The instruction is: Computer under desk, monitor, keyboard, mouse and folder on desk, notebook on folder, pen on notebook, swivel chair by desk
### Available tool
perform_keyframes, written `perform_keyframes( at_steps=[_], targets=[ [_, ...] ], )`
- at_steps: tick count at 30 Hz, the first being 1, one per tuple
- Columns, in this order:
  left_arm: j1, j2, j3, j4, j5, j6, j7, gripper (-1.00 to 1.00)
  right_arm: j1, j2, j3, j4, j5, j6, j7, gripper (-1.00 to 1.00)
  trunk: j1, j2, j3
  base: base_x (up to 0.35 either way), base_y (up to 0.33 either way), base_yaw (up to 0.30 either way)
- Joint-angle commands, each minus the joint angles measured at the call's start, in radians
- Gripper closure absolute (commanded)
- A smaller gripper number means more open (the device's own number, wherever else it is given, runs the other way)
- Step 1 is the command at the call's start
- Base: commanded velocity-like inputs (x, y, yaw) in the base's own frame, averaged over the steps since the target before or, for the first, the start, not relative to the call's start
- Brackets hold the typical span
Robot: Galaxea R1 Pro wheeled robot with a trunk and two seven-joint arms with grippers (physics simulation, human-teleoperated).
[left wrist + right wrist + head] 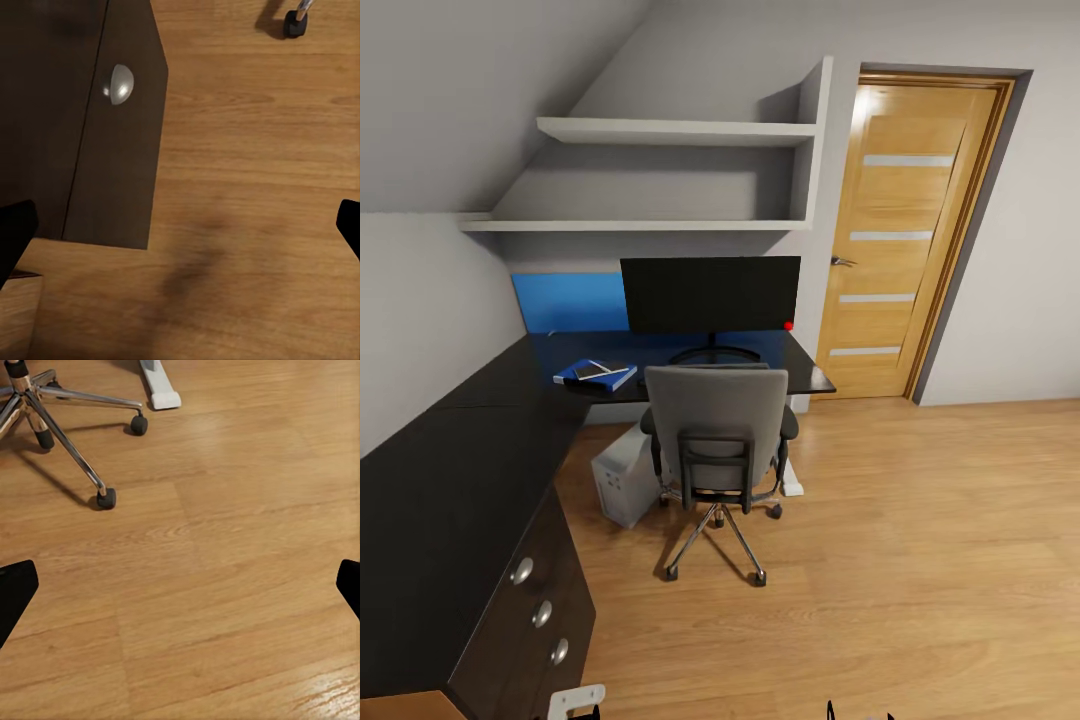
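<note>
At the left of the head view, the dark L-shaped counter point(450, 470) runs down the frame, its drawer knobs point(541, 613) at lower left. A blue folder point(596, 375) with a dark notebook on it lies on the counter left of centre. The white computer point(626, 485) stands on the floor beneath. The swivel chair point(717, 430) sits at centre before the monitor point(710, 293). No writing is readable. Both wrist views show fingers point(15, 232) point(15, 589) spread wide over the wooden floor point(225, 585).
</note>
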Motion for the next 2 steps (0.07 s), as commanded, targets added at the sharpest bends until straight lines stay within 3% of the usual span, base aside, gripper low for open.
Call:
perform_keyframes(
  at_steps=[1, 2],
  targets=[
    [-0.001, 0.000, -0.009, 0.001, 0.006, -0.003, 0.004, -1.00, -0.001, 0.000, 0.009, 0.003, -0.006, -0.004, -0.004, -1.00, 0.000, -0.001, -0.001, 0.000, 0.000, 0.000],
    [-0.001, 0.000, -0.009, 0.001, 0.006, -0.003, 0.004, -1.00, -0.001, 0.000, 0.009, 0.002, -0.006, -0.004, -0.004, -1.00, 0.000, -0.001, -0.001, 0.000, 0.000, 0.000]
  ],
)
